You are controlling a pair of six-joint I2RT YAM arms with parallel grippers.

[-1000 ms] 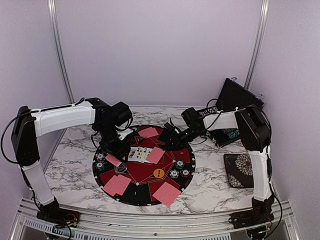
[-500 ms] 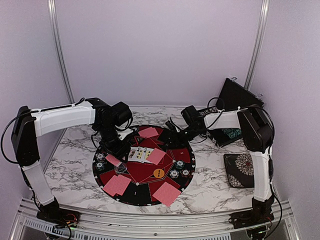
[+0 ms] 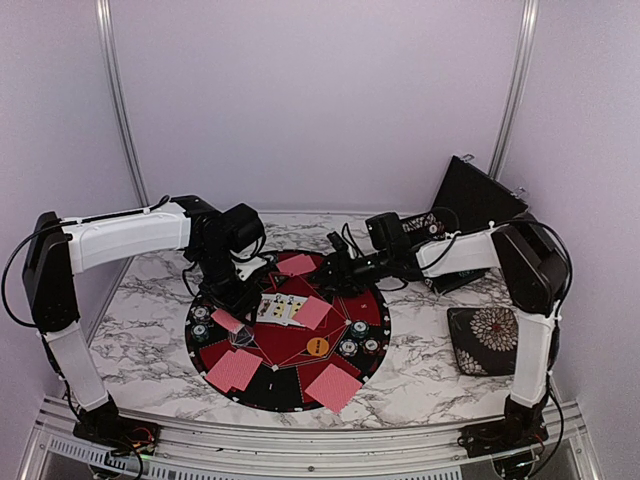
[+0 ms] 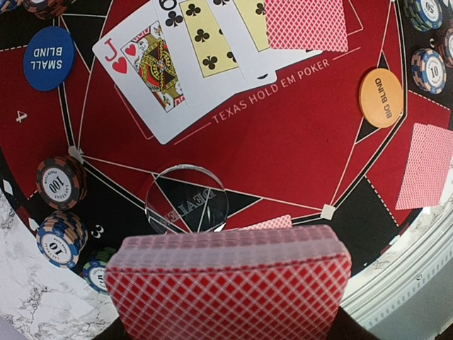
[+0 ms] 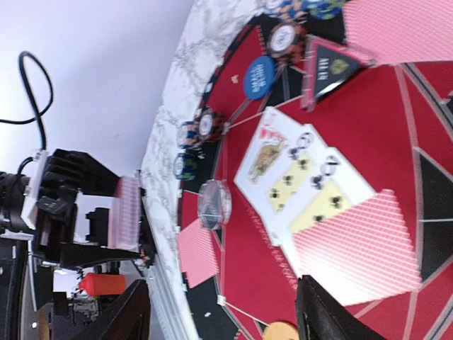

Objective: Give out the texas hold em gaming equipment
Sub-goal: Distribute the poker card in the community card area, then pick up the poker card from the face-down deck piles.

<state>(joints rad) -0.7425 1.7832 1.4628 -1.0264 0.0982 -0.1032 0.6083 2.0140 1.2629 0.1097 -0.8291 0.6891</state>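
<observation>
My left gripper [image 3: 229,303] is shut on a deck of pink-red-backed cards [image 4: 230,283] and holds it above the round poker mat's [image 3: 290,350] left side. Three face-up cards [image 4: 187,60] lie at the mat's centre, a face-down card [image 4: 306,25] overlapping their end. A clear dealer disc [image 4: 187,200], a blue small-blind disc [image 4: 48,58] and an orange big-blind disc [image 4: 380,98] lie on the mat. Chip stacks [image 4: 61,182] stand at its rim. My right gripper [image 3: 335,274] is open and empty over the mat's far side, above the face-down card [image 5: 354,248].
More face-down cards lie at the mat's near left [image 3: 235,369], near right [image 3: 333,387] and far side [image 3: 297,265]. A black hinged case [image 3: 475,200] stands open at the back right. A dark flower-patterned tray [image 3: 490,340] sits on the marble table [image 3: 420,370] at the right.
The right arm's elbow has swung out to the right and its open gripper has shifted slightly left over the mat. The left arm and the deck have not moved.
</observation>
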